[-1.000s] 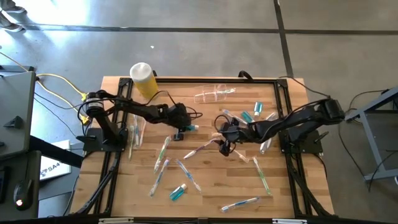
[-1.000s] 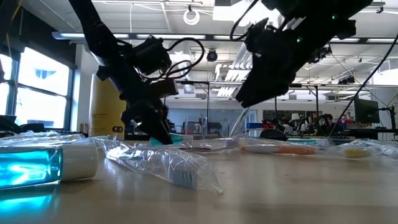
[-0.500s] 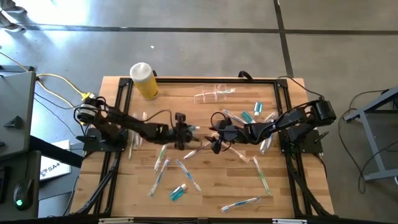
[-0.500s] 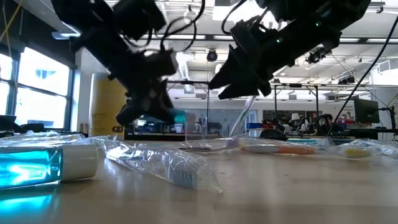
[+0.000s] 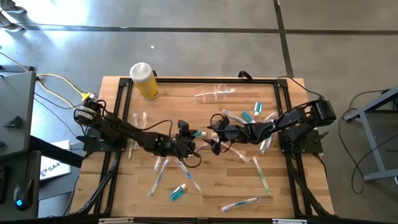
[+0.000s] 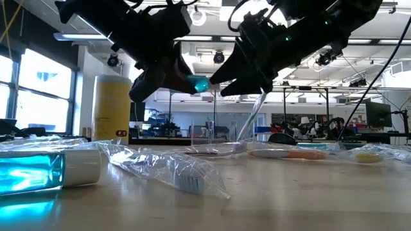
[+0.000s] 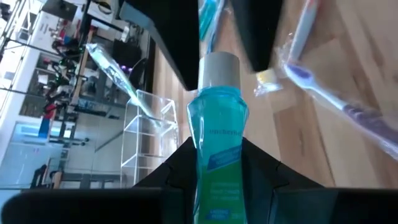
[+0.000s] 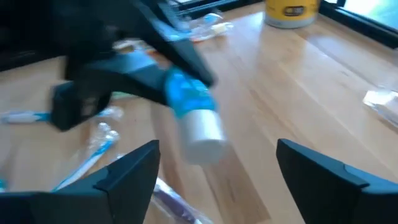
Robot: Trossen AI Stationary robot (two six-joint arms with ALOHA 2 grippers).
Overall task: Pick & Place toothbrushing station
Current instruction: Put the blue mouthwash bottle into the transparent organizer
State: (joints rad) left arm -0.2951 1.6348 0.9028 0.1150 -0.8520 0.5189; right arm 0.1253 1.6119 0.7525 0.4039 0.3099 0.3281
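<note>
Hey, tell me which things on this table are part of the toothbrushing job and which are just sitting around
Job:
- teal tube, gripped by left gripper
- right gripper, open beside it
- clear cup, on its side
- toothbrushes, scattered

Lying about:
- yellow container, at table corner

- My left gripper (image 7: 214, 163) is black; the tube (image 7: 217, 146) I see in it is teal with a white cap.
- Table (image 5: 217, 193): light wood planks, black frame.
- Container (image 5: 145, 81): yellow, white top.
- Toothbrushes (image 5: 262, 176): white with coloured handles, in clear wrappers.
</note>
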